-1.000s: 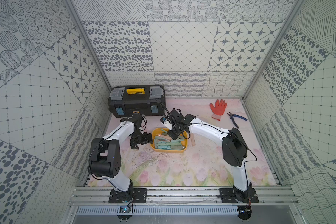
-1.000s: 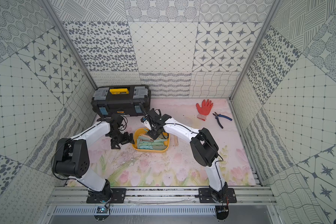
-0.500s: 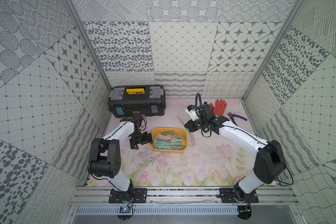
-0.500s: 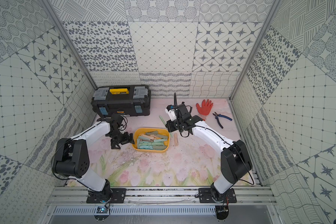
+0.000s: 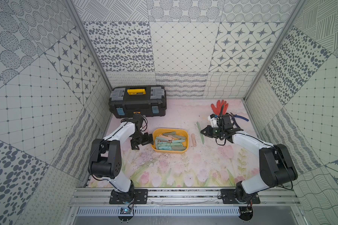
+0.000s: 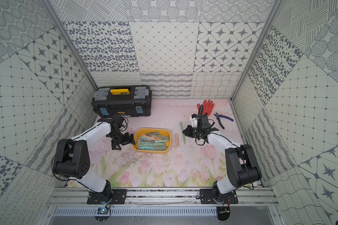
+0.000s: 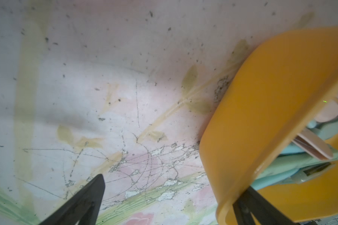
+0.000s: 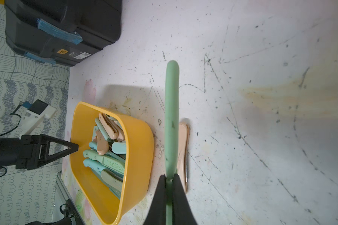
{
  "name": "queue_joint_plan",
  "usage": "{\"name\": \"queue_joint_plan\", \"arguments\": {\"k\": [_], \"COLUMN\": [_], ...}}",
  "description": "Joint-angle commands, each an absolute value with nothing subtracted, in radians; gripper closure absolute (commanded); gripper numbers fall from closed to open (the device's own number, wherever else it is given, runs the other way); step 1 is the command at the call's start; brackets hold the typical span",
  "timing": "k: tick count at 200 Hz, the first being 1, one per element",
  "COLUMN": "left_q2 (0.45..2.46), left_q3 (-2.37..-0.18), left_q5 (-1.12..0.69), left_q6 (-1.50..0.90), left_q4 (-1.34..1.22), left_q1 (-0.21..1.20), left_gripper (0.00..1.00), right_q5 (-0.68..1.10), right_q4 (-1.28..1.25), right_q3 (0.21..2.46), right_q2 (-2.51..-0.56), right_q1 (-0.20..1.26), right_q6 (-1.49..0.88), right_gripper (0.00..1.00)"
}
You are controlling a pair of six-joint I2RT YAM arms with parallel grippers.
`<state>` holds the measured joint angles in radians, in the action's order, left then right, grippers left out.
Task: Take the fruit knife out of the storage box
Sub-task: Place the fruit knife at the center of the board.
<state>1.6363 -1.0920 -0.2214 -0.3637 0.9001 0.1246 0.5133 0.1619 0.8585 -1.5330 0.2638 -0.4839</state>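
- The bench (image 5: pixel 183 165), covered by a worn floral mat, carries everything; clock directions below are read in a top view, with 12 at the back wall.
- A black toolbox (image 5: pixel 138 102) stands shut at 11 o'clock from the storage box, well apart from the work.
- The storage box (image 5: pixel 170 151), a yellow tub, sits mid-bench and holds a heap of teal, green and pink sheathed knives (image 5: pixel 170 143), so it is far from empty.
- The left end effector (image 5: pixel 143 143) is at the tub's 9 o'clock, spread wide and holding nothing, with one finger against or just beside the short wall, probably to steady it.
- The right end effector (image 8: pixel 169 176) is at 3 o'clock, clamped narrow on the green fruit knife.
- A red glove (image 5: pixel 219 106) lies far off at 1 o'clock.
- The green fruit knife (image 8: pixel 171 116) is outside the tub and gripped; whether it touches the bench I cannot tell.
- A pink fruit knife (image 5: pixel 193 139) lies loose between tub and green knife, so one is out already; setting down and releasing the green one looks like what remains.
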Motion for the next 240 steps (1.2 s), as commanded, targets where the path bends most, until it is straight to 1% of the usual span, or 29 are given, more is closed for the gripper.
{"name": "queue_joint_plan", "arguments": {"k": [1, 29, 86, 128, 142, 170, 193, 210, 240], "left_q2": [1.640, 1.638, 1.634, 1.639, 1.637, 1.637, 1.638, 1.637, 1.637], "left_q3": [-1.098, -1.096, -1.098, -1.097, -1.098, -1.098, -1.097, -1.098, -1.097], "left_q5": [-0.222, -0.220, -0.219, -0.221, -0.219, -0.218, -0.217, -0.217, -0.216], "left_q6": [-0.371, -0.371, -0.371, -0.371, -0.371, -0.371, -0.371, -0.371, -0.370], "left_q4": [0.920, 0.919, 0.918, 0.918, 0.918, 0.918, 0.918, 0.918, 0.917], "left_q1": [0.117, 0.117, 0.117, 0.117, 0.117, 0.117, 0.117, 0.117, 0.117], "left_gripper": [0.02, 0.02, 0.02, 0.02, 0.02, 0.02, 0.02, 0.02, 0.02], "right_q5": [0.564, 0.584, 0.574, 0.570, 0.561, 0.543, 0.541, 0.535, 0.531], "right_q4": [0.024, -0.084, -0.136, -0.173, -0.162, -0.138, -0.112, -0.100, -0.071], "right_q3": [0.817, 0.760, 0.732, 0.713, 0.714, 0.717, 0.727, 0.729, 0.737], "right_q2": [-1.573, -1.627, -1.701, -1.727, -1.723, -1.717, -1.718, -1.712, -1.690], "right_q1": [0.265, 0.259, 0.259, 0.258, 0.257, 0.251, 0.245, 0.242, 0.241], "right_q6": [-0.540, -0.577, -0.594, -0.610, -0.603, -0.591, -0.582, -0.574, -0.564], "right_gripper": [0.99, 0.99, 0.99, 0.96, 0.92, 0.91, 0.83, 0.74, 0.67]}}
